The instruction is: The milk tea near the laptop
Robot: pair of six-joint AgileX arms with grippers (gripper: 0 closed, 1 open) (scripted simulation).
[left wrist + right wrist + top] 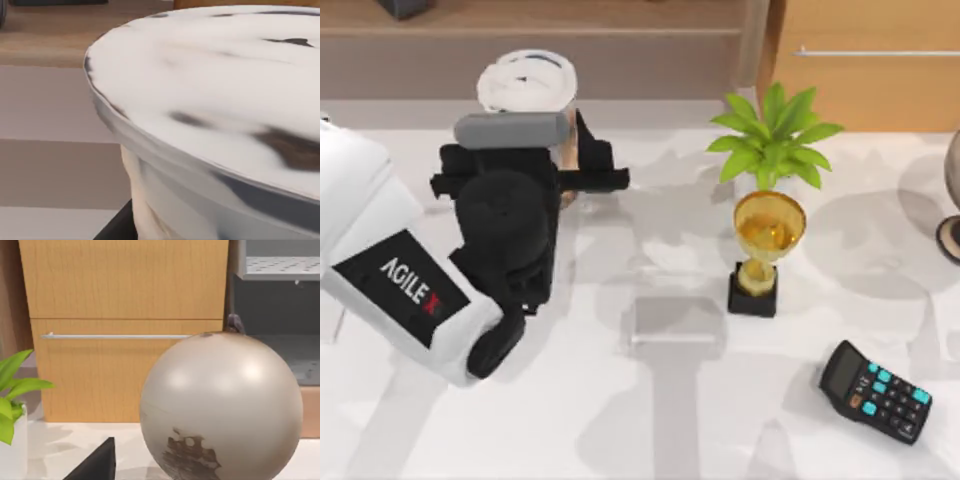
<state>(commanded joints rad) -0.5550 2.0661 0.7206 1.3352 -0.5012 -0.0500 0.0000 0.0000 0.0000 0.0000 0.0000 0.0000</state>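
Jaws of the left gripper (575,165) stand either side of a strip of beige cup wall, at the far left of the table. Whether they are clamped on it or just set around it, I cannot tell. The milk tea (525,80) sits right at the gripper, with its white lid poking out on the far side of the wrist. In the left wrist view the lid (210,85) looms very close, with the cup wall dropping away beneath it. The cup's long axis looks upright, so I judge the hold to be from the side, below the lid. The left arm is plainly the nearer one; the right arm is parked off at the right by the globe (220,405).

Further out, a pale grey shadow (670,318) lies flat at mid-table. Where the laptop is, I cannot say for sure.

By count:
- one milk tea
- one gold trophy (765,250), right of the shadow
- one potted plant (772,135), just beyond the trophy
- one calculator (876,392), near right
- one globe
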